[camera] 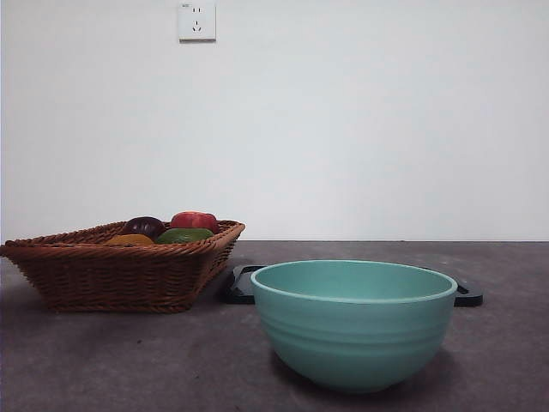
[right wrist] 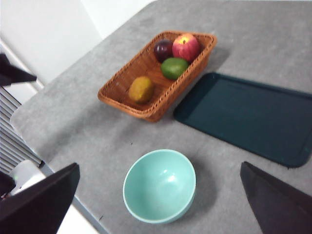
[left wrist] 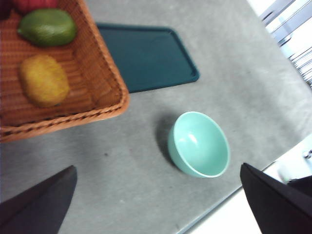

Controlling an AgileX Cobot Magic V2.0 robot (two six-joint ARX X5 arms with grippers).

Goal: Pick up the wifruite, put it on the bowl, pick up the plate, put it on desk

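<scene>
The wifruite [camera: 129, 240] [left wrist: 44, 80] [right wrist: 141, 88], a small orange-brown fruit, lies in the wicker basket [camera: 120, 275]. The mint-teal bowl [camera: 353, 330] [left wrist: 200, 144] [right wrist: 159, 186] stands empty near the front of the desk [camera: 129, 369]. Behind it lies the plate [camera: 469, 295] [left wrist: 144, 56] [right wrist: 243, 117], a flat dark teal rectangular tray with nothing on it. My left gripper [left wrist: 158, 204] hangs open high over the desk to the left of basket and bowl. My right gripper [right wrist: 158, 204] is open too, high above the bowl. Neither gripper shows in the front view.
The basket [left wrist: 109, 73] [right wrist: 156, 109] also holds a green fruit [camera: 184, 234] [right wrist: 174, 68], a dark purple fruit [camera: 143, 226] [right wrist: 163, 49] and a red apple [camera: 195, 221] [right wrist: 185, 46]. The desk's front edge [right wrist: 87, 207] runs close by the bowl. A wall socket [camera: 196, 21] sits high behind.
</scene>
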